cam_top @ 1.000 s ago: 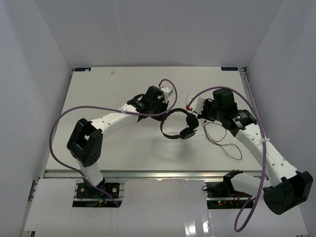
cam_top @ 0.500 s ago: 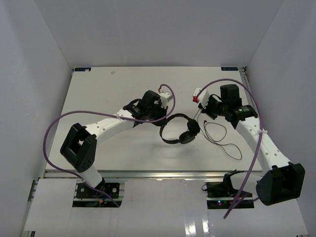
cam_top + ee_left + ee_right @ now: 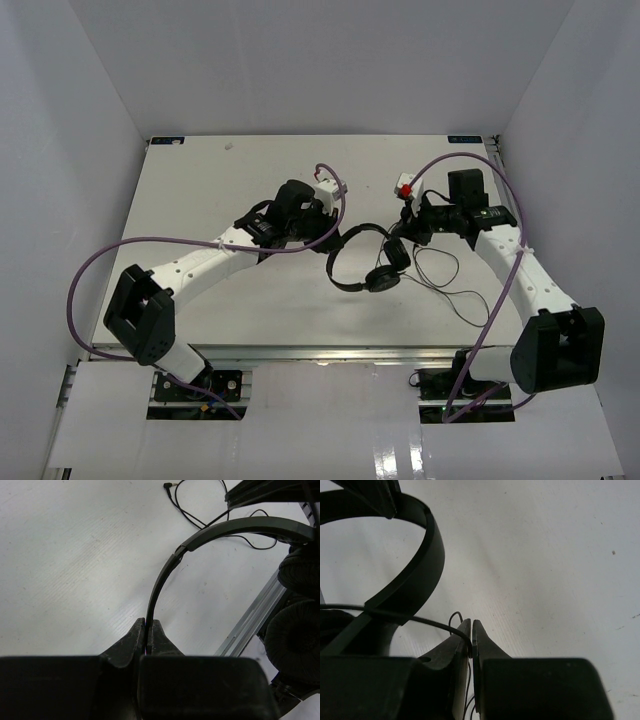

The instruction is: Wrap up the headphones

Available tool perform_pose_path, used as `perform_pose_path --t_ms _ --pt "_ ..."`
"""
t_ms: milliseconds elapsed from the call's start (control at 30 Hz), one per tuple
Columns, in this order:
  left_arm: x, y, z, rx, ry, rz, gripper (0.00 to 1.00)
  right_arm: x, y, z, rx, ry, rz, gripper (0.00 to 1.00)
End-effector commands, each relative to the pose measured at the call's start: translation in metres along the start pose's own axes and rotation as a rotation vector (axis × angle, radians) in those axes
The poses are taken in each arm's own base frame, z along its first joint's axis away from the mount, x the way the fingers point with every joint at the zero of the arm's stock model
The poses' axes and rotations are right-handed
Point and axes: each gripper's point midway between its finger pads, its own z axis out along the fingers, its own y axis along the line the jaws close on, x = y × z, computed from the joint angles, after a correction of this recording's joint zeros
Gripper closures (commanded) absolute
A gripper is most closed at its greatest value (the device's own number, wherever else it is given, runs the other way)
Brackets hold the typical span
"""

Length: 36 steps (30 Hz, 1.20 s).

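Observation:
The black headphones (image 3: 365, 257) hang just above the table's middle, earcups (image 3: 385, 270) low and to the right. My left gripper (image 3: 335, 238) is shut on the thin headband (image 3: 165, 575), which rises from between its fingers in the left wrist view. My right gripper (image 3: 403, 228) is shut on the thin black cable (image 3: 420, 621), which crosses over the headband (image 3: 415, 575) and passes between its fingers. The rest of the cable (image 3: 450, 290) lies in loose loops on the table to the right, its plug (image 3: 166, 486) in the left wrist view.
The white table (image 3: 230, 300) is walled by white panels on three sides. A metal rail (image 3: 300, 350) runs along the near edge. Purple robot cables (image 3: 90, 280) loop beside both arms.

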Motion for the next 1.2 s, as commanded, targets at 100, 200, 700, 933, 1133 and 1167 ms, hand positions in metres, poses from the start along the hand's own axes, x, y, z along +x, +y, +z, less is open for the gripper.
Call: perform_pose_path --t_ms 100,200,700,933,1133,1167 --pt "-0.014 -0.033 -0.008 0.146 -0.046 0.001 1.00 -0.021 -0.017 0.007 -0.016 -0.066 0.021 0.89" --pt "-0.017 -0.037 -0.007 0.161 -0.051 -0.006 1.00 -0.010 -0.019 0.014 -0.029 -0.055 0.061 0.89" --pt "-0.097 -0.063 -0.054 0.151 -0.247 0.022 1.00 -0.029 0.007 0.001 -0.305 -0.316 0.217 0.80" --pt "-0.132 -0.072 -0.074 0.134 -0.305 0.028 1.00 -0.039 0.000 0.012 -0.368 -0.381 0.221 0.75" --pt "-0.160 -0.076 -0.085 0.108 -0.352 0.026 1.00 -0.024 0.013 0.032 -0.403 -0.366 0.232 0.74" --pt "-0.163 -0.077 -0.086 0.106 -0.360 0.024 1.00 -0.023 0.014 0.034 -0.402 -0.366 0.227 0.74"
